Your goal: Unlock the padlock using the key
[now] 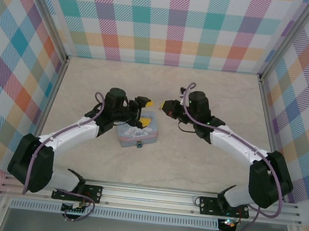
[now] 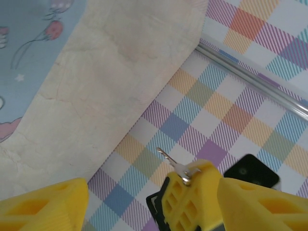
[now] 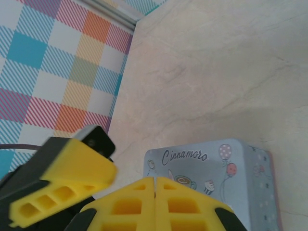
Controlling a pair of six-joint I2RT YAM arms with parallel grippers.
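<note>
The key (image 2: 173, 164) is a thin sliver of pale, shiny metal, its free end slightly hooked. In the left wrist view I see it poking up out of the tip of the right hand (image 2: 190, 187), whose ribbed yellow plastic fingers are pressed together on it. My right wrist view agrees: the two fingers meet along a single seam with no gap. The left hand (image 1: 146, 104) is spread wide, its blocky yellow fingers (image 2: 45, 207) well apart and gripping nothing. From above, both hands hang nose to nose over the far right corner of the tin (image 1: 135, 130), a round-cornered pastel-blue box with balloon drawings and looping lettering on its lid (smooth painted metal, by the sheen). I make out the padlock (image 1: 138, 144) as a small blue shape with a shiny silver face at the tin's near edge. The bench (image 1: 195, 153) is a pale, marbled, matte sheet, walled in by checked panels (image 1: 176, 23)
</note>
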